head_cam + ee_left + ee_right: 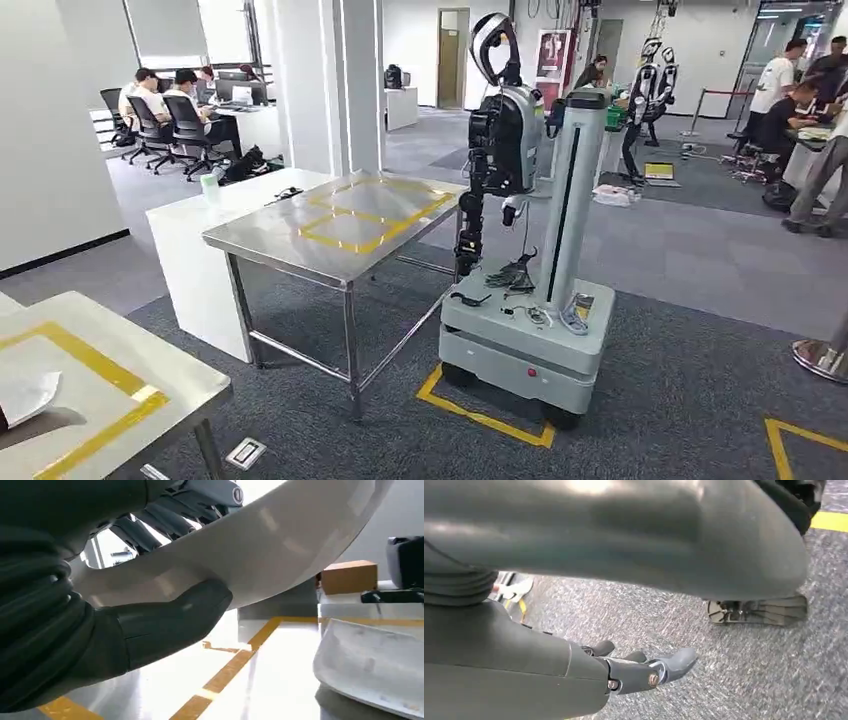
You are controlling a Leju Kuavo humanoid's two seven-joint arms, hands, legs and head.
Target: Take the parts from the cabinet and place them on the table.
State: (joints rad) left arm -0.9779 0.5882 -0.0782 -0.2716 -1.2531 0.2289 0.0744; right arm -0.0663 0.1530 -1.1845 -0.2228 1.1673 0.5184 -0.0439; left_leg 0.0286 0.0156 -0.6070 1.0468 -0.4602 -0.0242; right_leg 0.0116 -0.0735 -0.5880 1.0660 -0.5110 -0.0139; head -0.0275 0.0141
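Note:
My left hand point(150, 625) grips a white curved shell part point(280, 545), thumb under its edge and dark fingers point(165, 520) over the top. It hovers just above a pale table point(240, 680) marked with yellow tape. A second white part point(370, 665) lies on that table beside the held one. In the head view the same table point(110, 400) sits at the lower left, with a white part point(28, 397) at its left edge. My right hand point(644, 672) hangs over grey carpet with its fingers loosely apart and nothing in it.
A steel table point(340, 225) with yellow tape squares stands ahead, a white counter point(190, 250) behind it. A wheeled robot on a grey base point(530, 330) stands right of that. People sit at desks far back. A cardboard box point(348, 576) lies beyond the table.

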